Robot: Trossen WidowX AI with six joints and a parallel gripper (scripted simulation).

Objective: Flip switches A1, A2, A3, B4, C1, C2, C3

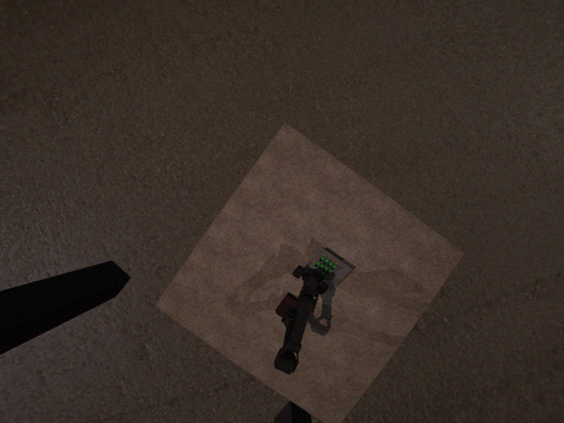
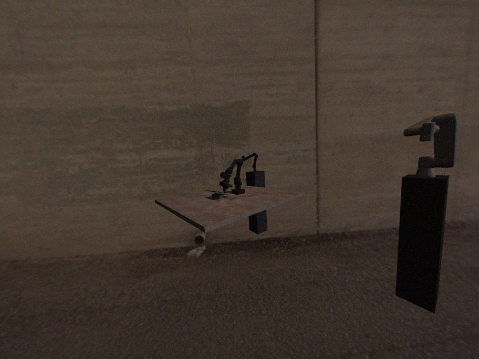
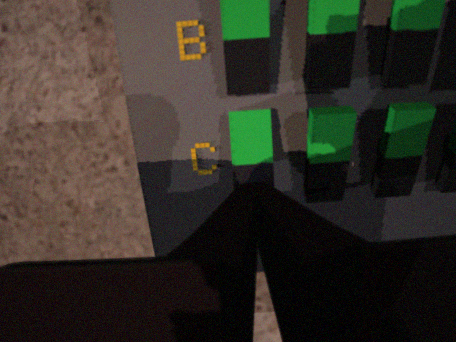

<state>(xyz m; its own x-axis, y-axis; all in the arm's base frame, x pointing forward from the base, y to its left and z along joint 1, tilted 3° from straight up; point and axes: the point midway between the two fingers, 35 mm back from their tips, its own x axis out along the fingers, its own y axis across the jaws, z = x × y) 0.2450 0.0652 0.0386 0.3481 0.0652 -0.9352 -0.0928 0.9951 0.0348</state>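
Observation:
The grey switch panel (image 1: 344, 269) (image 3: 155, 75) lies on the table. My gripper (image 2: 225, 191) (image 3: 252, 196) is shut and empty, pointing down at the panel's row C. In the wrist view its tips cover the near dark end of switch C1 (image 3: 251, 137); touching or just above, I cannot tell. C2 (image 3: 332, 137) and C3 (image 3: 410, 132) stand to its right, green half far, dark half near. B1 (image 3: 246, 20), B2 (image 3: 332, 17) and B3 (image 3: 416, 15) are partly in view beyond. Row A and B4 are out of the wrist view and too small to judge elsewhere.
The table (image 1: 291, 182) (image 2: 181, 206) carries my arm's dark red base (image 1: 287, 305) (image 2: 238, 191), on the near side of the panel. A dark pedestal (image 2: 255, 178) with another arm stands behind the table. A black pedestal (image 2: 421, 239) with a grey arm (image 2: 445, 139) stands far right.

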